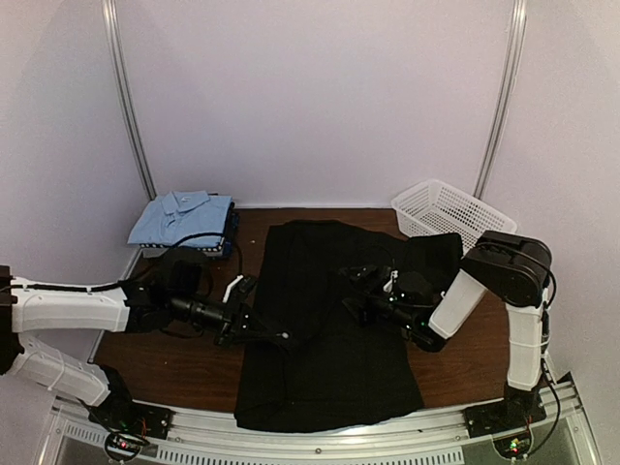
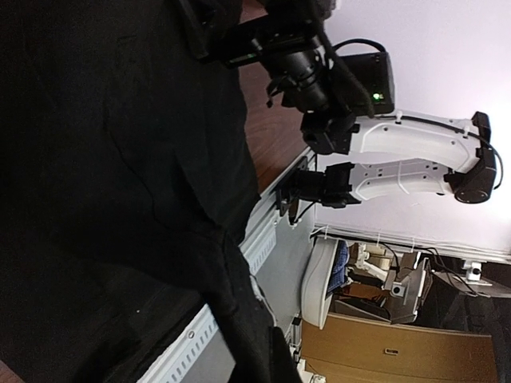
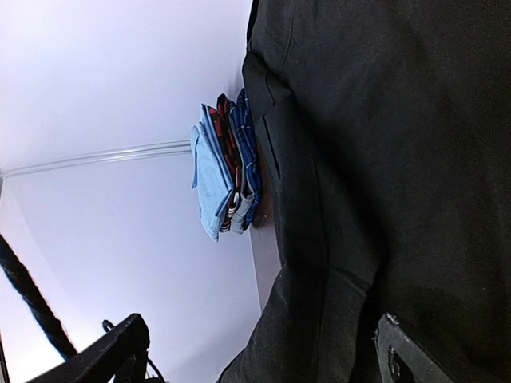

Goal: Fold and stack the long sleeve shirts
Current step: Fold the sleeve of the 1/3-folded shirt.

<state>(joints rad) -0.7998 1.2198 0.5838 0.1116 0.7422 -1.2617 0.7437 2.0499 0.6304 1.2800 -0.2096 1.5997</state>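
The black shirt (image 1: pixel 320 368) lies spread at the centre of the surface (image 1: pixel 174 363). The left jaws are closed on its left edge. The right jaws stand wide open, low over its right half, holding nothing. Carry the gripped edge toward the centre line with the fabric taut and low to prevent creases. The folded stack (image 1: pixel 184 218), light blue shirt on top, sits rear left. The white basket (image 1: pixel 448 215) sits rear right. Neither appears to obstruct the fold.
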